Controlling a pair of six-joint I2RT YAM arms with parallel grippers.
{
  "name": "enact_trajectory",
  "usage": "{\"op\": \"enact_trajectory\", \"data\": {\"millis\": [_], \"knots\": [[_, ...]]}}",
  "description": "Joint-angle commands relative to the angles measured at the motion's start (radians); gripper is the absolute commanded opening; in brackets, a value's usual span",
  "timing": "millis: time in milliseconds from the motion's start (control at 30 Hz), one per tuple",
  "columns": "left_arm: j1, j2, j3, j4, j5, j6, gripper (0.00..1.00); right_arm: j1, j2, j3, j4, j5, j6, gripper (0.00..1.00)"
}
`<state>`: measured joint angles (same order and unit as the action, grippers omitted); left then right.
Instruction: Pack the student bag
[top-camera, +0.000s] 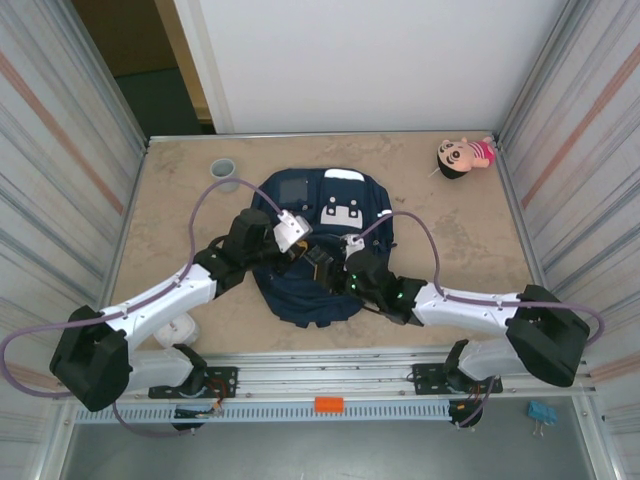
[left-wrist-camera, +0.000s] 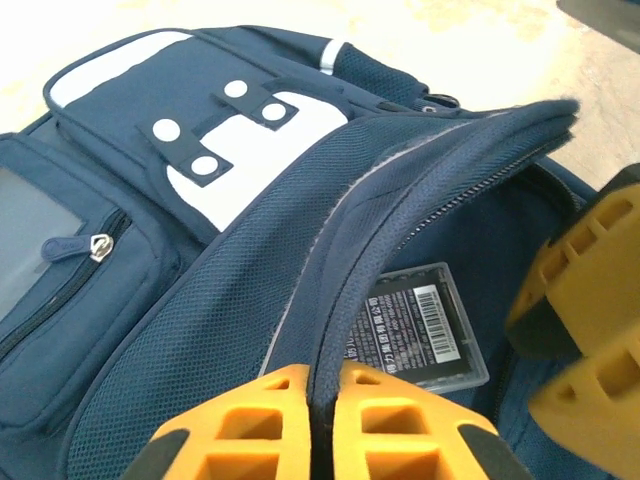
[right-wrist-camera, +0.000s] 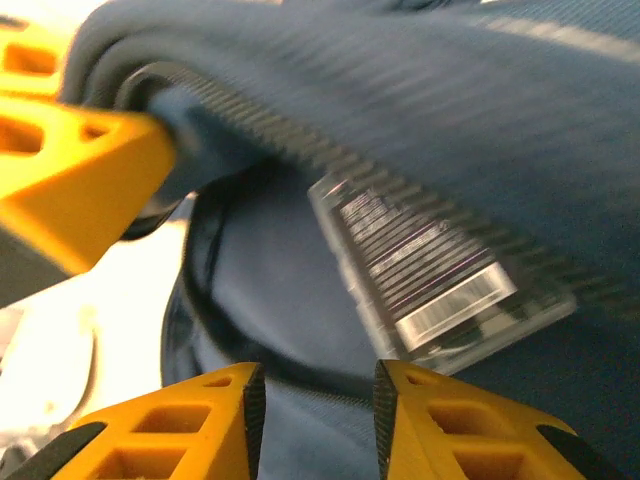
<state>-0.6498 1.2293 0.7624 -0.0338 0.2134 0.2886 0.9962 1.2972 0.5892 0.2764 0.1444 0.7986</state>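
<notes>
The navy student bag (top-camera: 296, 300) lies flat in the middle of the table, white patches facing up. My left gripper (top-camera: 298, 241) is shut on the zippered rim of the bag's opening (left-wrist-camera: 420, 170) and holds it lifted; in the left wrist view the left gripper (left-wrist-camera: 322, 378) pinches that rim. Inside the opening lies a clear plastic box (left-wrist-camera: 420, 330) with a dark label and barcode. My right gripper (top-camera: 326, 262) is at the mouth of the bag; in its wrist view the right gripper (right-wrist-camera: 312, 400) stands open with nothing between its fingers, the box (right-wrist-camera: 430, 270) just beyond them.
A small doll (top-camera: 465, 155) lies at the back right of the table. A grey cup (top-camera: 224, 172) stands at the back left, beside the bag. A white object (top-camera: 172, 332) sits under the left arm. Metal walls close in both sides.
</notes>
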Motion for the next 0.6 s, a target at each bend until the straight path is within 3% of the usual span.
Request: {"op": "enact_trajectory", "data": {"millis": [0,67,167,300,367,467,567], "knots": [[-0.016,-0.038,0.013,-0.074,0.122,0.119,0.26,0.004,-0.082,-0.01,-0.017,-0.002,-0.076,0.37],[-0.024,-0.033,0.038,-0.155,0.137,0.148,0.5,0.011,-0.151,0.009,-0.097,-0.001,-0.172,0.41],[-0.016,-0.054,0.035,-0.172,0.101,0.085,0.69,0.025,-0.251,0.023,-0.216,0.027,-0.313,0.42],[-0.009,-0.153,-0.042,-0.094,0.086,-0.01,0.78,0.022,-0.301,0.055,-0.352,0.028,-0.568,0.43],[-0.001,-0.223,-0.084,-0.056,0.045,-0.093,0.82,0.021,-0.296,0.098,-0.437,0.026,-0.754,0.5],[0.05,-0.32,-0.147,-0.024,-0.016,-0.243,0.86,0.021,-0.211,0.141,-0.476,-0.004,-1.025,0.54],[0.133,-0.385,-0.198,-0.039,-0.094,-0.397,0.88,0.02,-0.099,0.169,-0.403,-0.032,-1.131,0.54]]}}
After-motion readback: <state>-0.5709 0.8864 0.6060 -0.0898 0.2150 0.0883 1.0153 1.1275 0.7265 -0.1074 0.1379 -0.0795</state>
